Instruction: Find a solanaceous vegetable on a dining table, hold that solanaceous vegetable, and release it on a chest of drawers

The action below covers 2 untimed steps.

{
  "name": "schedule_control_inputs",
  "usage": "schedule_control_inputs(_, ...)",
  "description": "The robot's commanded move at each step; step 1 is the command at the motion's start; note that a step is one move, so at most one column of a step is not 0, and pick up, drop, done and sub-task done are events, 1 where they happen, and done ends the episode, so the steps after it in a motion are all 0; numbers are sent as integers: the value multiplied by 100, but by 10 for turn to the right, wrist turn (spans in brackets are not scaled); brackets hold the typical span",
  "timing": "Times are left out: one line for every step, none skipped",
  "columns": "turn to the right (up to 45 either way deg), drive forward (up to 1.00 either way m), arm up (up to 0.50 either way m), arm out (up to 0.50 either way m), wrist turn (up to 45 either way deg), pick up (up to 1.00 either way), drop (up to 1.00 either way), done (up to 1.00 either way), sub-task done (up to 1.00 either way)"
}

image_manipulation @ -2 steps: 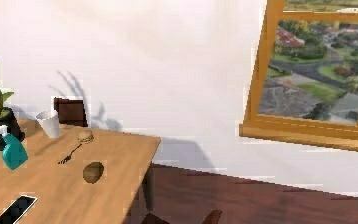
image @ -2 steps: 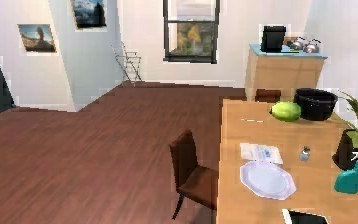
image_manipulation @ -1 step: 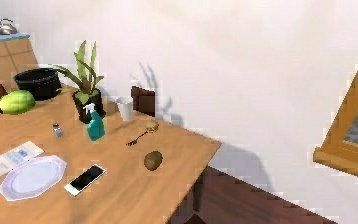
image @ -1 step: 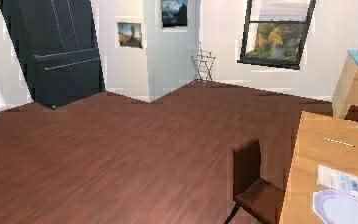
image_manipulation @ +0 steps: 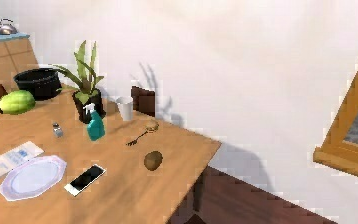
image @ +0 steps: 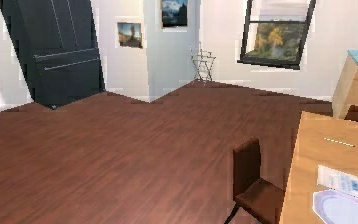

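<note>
Potato (image_manipulation: 153, 159) lies on the wooden surface (image_manipulation: 183, 146), at four o'clock from the blue spray bottle (image_manipulation: 94, 125); the gripper's state cannot be told.

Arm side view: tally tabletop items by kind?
Produce: 2 (potato, green fruit)
Dishware: 5 (plate, cup, utensil, shaker, black pot)
Plant: 1
Spray bottle: 1
Phone: 1
Booklet: 1
Total: 11
</note>
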Motion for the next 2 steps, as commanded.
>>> schedule_control_inputs(0,0,26,0,0,0,0,0,0)
schedule_control_inputs(0,0,0,46,0,0,0,0,0)
